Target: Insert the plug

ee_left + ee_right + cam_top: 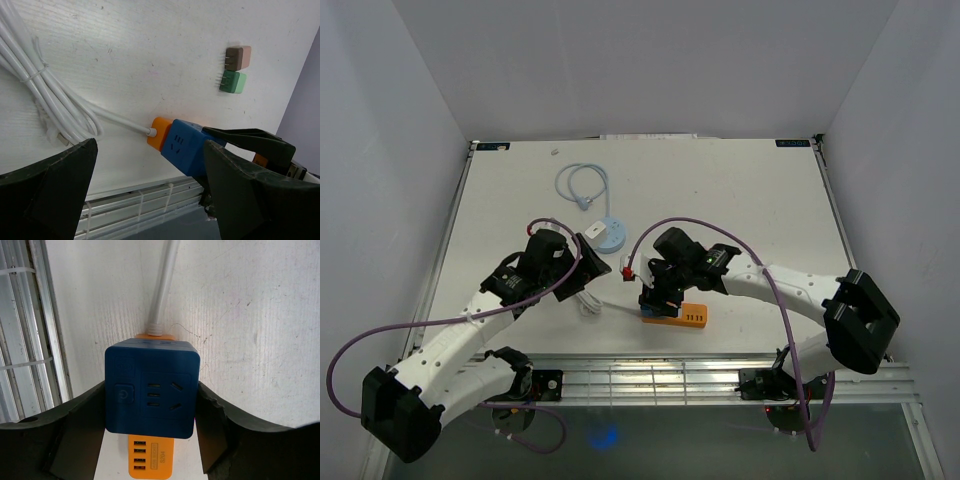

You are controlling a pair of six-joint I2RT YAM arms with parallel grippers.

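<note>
A blue socket cube (149, 392) sits on an orange base (147, 456) with USB ports, and a white cord (164, 285) leaves its far end. My right gripper (150, 410) is shut on the cube, one finger pressed on each side. In the top view the cube (656, 309) and orange base (692, 316) lie near the table's front edge under the right gripper (658, 298). A brown plug (238, 57) and a green plug (233, 81) lie side by side beyond the cube (185, 146). My left gripper (150, 200) stands open and holds nothing, left of the cube.
A tied bundle of white cord (42, 95) lies by the left gripper. A round pale-blue device (603, 233) with a looped light-blue cable (582, 185) sits farther back. A slotted metal rail (650, 375) runs along the table's front edge. White walls enclose the table.
</note>
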